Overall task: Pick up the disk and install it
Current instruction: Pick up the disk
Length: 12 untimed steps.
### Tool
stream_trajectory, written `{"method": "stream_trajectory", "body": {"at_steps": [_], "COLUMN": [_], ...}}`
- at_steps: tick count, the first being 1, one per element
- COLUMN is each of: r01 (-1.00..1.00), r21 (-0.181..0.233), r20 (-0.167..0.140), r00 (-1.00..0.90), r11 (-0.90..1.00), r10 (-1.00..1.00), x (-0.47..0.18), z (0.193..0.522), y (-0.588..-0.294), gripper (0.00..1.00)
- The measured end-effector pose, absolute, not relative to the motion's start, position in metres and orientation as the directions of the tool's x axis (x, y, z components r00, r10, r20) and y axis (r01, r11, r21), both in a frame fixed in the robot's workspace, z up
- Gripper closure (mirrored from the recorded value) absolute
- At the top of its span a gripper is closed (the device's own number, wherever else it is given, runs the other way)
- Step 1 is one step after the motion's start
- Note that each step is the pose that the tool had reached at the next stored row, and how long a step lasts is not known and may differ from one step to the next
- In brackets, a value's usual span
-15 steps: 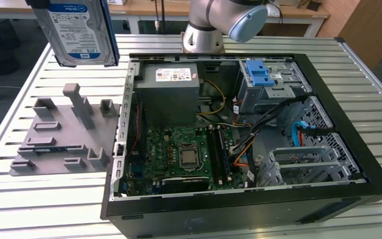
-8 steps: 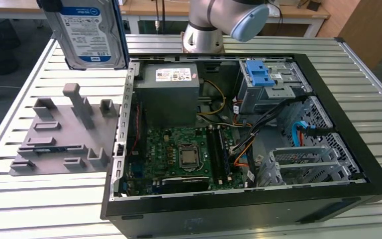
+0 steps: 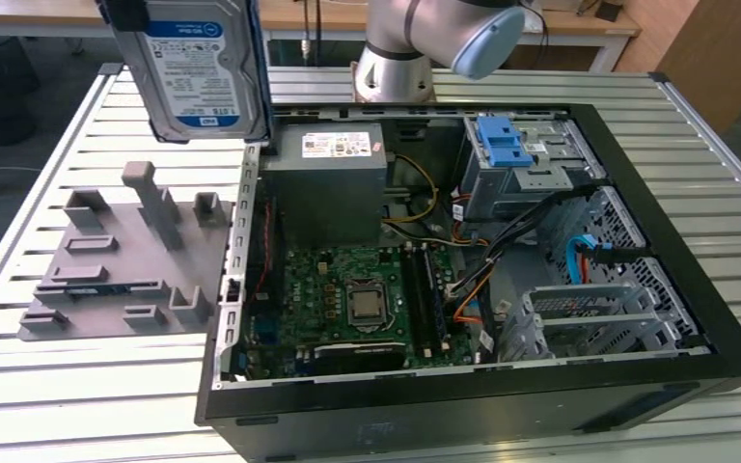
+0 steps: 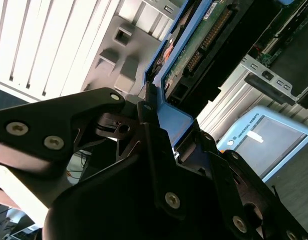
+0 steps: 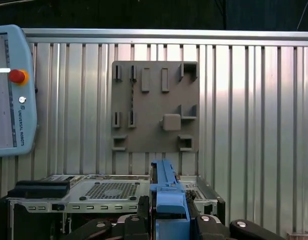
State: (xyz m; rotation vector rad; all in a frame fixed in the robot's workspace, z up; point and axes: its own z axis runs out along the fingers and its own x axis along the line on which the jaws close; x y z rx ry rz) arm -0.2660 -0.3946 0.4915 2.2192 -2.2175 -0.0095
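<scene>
The disk point(image 3: 204, 68), a silver hard drive with a white-and-blue label in a blue carrier bracket, hangs upright high above the slatted table at the exterior view's upper left, over the gap between the grey fixture plate point(image 3: 113, 260) and the open computer case point(image 3: 474, 415). In both wrist views my gripper point(image 4: 171, 120) point(image 5: 169, 210) is shut on the carrier's blue end. The second wrist view shows the disk's green circuit-board underside point(image 4: 204, 45). In the first wrist view the disk point(image 5: 166, 182) shows edge-on.
Inside the case lie the motherboard point(image 3: 358, 299), a grey power supply point(image 3: 332, 183), a drive cage with a blue latch point(image 3: 506, 145) and loose cables point(image 3: 525, 241). The arm's base point(image 3: 397, 58) stands behind the case. A teach pendant point(image 5: 8, 90) lies on the table.
</scene>
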Motion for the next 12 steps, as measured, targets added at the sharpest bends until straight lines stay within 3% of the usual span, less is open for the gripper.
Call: {"method": "stream_trajectory", "body": {"at_steps": [12], "r01": [-1.0], "r21": [0.007], "r20": [-0.001], "r00": [0.001], "r11": [-0.001], "r10": [-1.0], "x": [-0.229], "z": [0.492], "y": [-0.41], "gripper": [0.64]}}
